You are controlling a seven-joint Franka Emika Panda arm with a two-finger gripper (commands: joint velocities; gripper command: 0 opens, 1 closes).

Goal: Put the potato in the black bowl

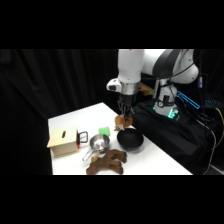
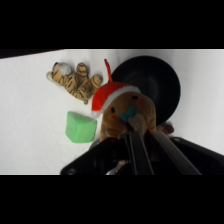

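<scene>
White Franka arm reaches down from upper right over the white tabletop (image 1: 65,120). End effector (image 1: 126,114) hangs just above the far rim of the black bowl (image 1: 130,139), closed on the potato (image 1: 121,121), a reddish-brown rounded lump held clear of the tabletop. Wrist view: the potato (image 2: 125,116) is a plush brown figure with a red and white Santa-style hat and a teal mark on its face, pinched between the fingers (image 2: 136,142) that rise from the bottom edge; the black bowl (image 2: 155,80) sits directly behind it, partly covered by it. Green block (image 2: 81,126) lies on the tabletop just beside the potato in wrist view; in side view it (image 1: 104,131) sits left of the bowl. Striped tiger plush (image 2: 75,80) lies apart from the green block. Side view also shows a small silver pot (image 1: 98,145) near the bowl, a dark brown lumpy plush (image 1: 106,162) at the near edge, and a cardboard box (image 1: 63,141) at the left.
</scene>
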